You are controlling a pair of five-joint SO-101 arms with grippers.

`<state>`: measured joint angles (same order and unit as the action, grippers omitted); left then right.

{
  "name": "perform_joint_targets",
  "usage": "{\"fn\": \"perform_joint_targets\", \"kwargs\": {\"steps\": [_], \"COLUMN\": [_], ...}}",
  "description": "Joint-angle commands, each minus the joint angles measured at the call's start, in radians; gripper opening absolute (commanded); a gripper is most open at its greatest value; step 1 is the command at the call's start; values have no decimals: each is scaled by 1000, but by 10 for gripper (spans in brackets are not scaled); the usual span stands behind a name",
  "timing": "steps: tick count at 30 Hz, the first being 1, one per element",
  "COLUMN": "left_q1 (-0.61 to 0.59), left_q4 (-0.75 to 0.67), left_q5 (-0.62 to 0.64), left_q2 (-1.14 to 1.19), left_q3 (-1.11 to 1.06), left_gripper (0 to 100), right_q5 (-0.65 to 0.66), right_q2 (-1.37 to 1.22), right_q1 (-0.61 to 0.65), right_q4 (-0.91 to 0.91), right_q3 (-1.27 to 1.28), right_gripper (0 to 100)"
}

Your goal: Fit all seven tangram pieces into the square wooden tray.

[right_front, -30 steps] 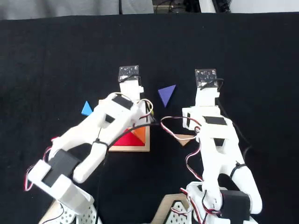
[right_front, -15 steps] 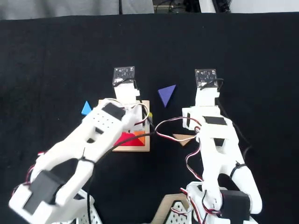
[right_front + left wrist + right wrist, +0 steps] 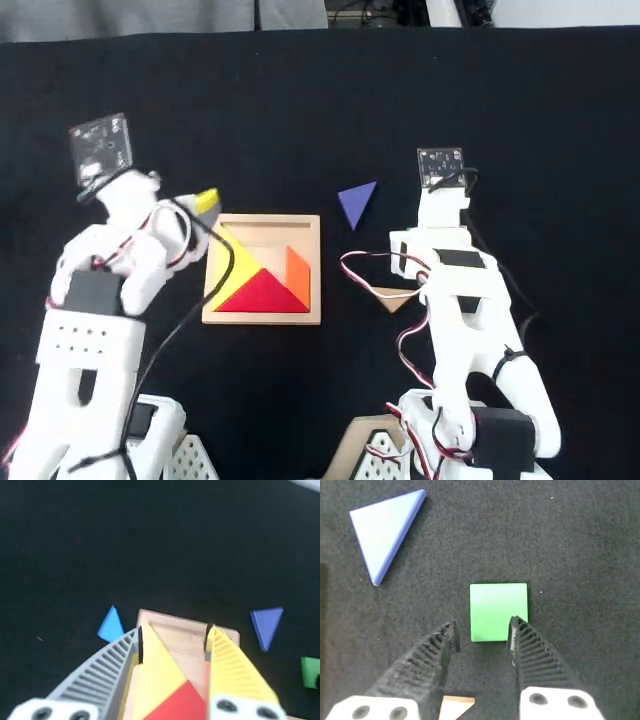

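Three of the seven pieces lie in the tray (image 3: pixel 262 317): a yellow triangle (image 3: pixel 235 275) on the side nearer the left arm, a red triangle (image 3: pixel 262 295) along the near edge, and an orange piece (image 3: pixel 298 275) against the right-side wall. The rest of the tray floor is bare wood. By my count four pieces are left on the cloth. A pale triangle (image 3: pixel 111 625) lies just off the tray's left corner, and a blue triangle (image 3: pixel 356 203) lies near its right far corner. A tan piece (image 3: pixel 392 296) lies to the right of the tray under the right arm, and a green square (image 3: pixel 498 611) lies farther right than the blue triangle. So the job looks somewhat under half done. The left gripper (image 3: pixel 173 637) hangs spread and empty, up and to the left of the tray, with the tray's far rim seen between its fingers. The right gripper (image 3: pixel 482 632) is also spread and empty, its tips just short of the green square, well right of the tray. A second ago the left arm lay stretched over the tray, covering most of it. It has since swung back to the tray's left, baring the yellow triangle. The right arm and the loose pieces have not shifted.
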<state>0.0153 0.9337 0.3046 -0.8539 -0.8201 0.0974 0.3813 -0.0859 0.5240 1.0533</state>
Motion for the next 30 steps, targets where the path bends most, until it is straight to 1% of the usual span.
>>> {"fn": "perform_joint_targets", "kwargs": {"steps": [1,5,9,12,16,22,26,28,30], "left_q1": [-84,-154,-165,-166,-170,-237,-222,-205,-199], "left_q4": [-48,-112,-199,-204,-229,-230,-153,-157,-201], "left_q5": [-51,-57,-51,-48,-48,-46,41,106,172], "left_q2": [-60,66,316,508,695,833,853,856,858], "left_q3": [-35,-39,2,74,168,265,275,275,263], "left_gripper": [221,220,216,216,216,216,216,216,216], "right_q5": [0,0,0,0,0,0,0,0,0], "right_q2": [36,36,36,36,36,36,36,36,36], "right_q1": [14,14,14,14,14,15,15,31,41], "right_q4": [-20,-21,-21,-21,-55,-61,-61,-60,-58], "right_q3": [-27,-27,-25,-25,-8,-5,-4,-4,-2], "right_gripper": [166,166,166,166,166,166,166,166,166]}}
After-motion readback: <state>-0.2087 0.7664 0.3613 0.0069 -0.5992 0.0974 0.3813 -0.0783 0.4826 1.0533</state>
